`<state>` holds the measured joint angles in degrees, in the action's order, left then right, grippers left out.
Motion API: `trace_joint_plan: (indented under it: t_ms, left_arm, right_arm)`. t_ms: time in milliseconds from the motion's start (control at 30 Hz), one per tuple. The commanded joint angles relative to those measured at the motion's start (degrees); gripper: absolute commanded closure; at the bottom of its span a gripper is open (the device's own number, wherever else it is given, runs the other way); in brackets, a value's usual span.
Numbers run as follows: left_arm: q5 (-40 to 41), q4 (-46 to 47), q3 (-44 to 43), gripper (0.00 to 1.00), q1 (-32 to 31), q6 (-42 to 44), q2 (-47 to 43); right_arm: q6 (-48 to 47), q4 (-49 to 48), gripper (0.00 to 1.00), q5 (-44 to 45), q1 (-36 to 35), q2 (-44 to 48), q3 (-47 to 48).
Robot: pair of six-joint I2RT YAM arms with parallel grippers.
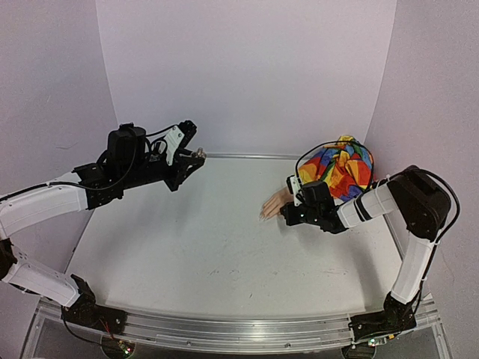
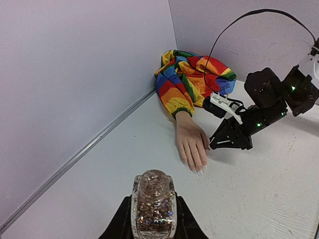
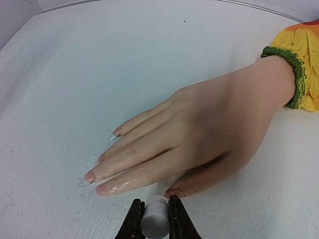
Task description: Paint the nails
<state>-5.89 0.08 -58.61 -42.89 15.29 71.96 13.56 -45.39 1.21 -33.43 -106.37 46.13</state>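
The left gripper (image 2: 153, 201) has its jaws clenched on a small clear bottle (image 2: 153, 209) packed with coppery glitter. The bottle's base is cut off by the lower edge of the left wrist view. From above it is only a tiny glint at the jaw tips, raised over the bench (image 3: 99, 59) near the back wall (image 1: 247, 67) and well apart from the mannequin hand (image 3: 209, 124).

The right gripper (image 3: 155, 211) has its jaws grasping a short white cap (image 3: 154, 223). The cap's rear end runs out of frame, and its front end sits just beside the thumb tip, hiding whatever lies beneath it.

The mannequin hand lies palm down at the right side of the bench. Its thumb is in view alongside the palm.

The nails (image 3: 89, 177) are long, clear tips, hard to pick out against the white surface, and the fingers look glossy.

The rainbow sleeve (image 2: 192, 79) bunches in the back right corner and covers the forearm.

Whether the bottle or cap carries any print cannot be told.
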Motion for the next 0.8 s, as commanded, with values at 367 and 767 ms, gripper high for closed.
trace_joint_plan:
  t_ms: [367,767]
  left_arm:
    - [0.1,3.3,-0.3,1.00,0.4,0.8,-2.2]
    - [0.1,3.2,-0.3,1.00,0.4,0.9,-2.2]
  right_arm:
    - [1.0,-0.9,1.00,2.6,-0.2,5.6,-1.6]
    - [1.3,0.3,1.00,5.9,-0.3,3.4,0.1]
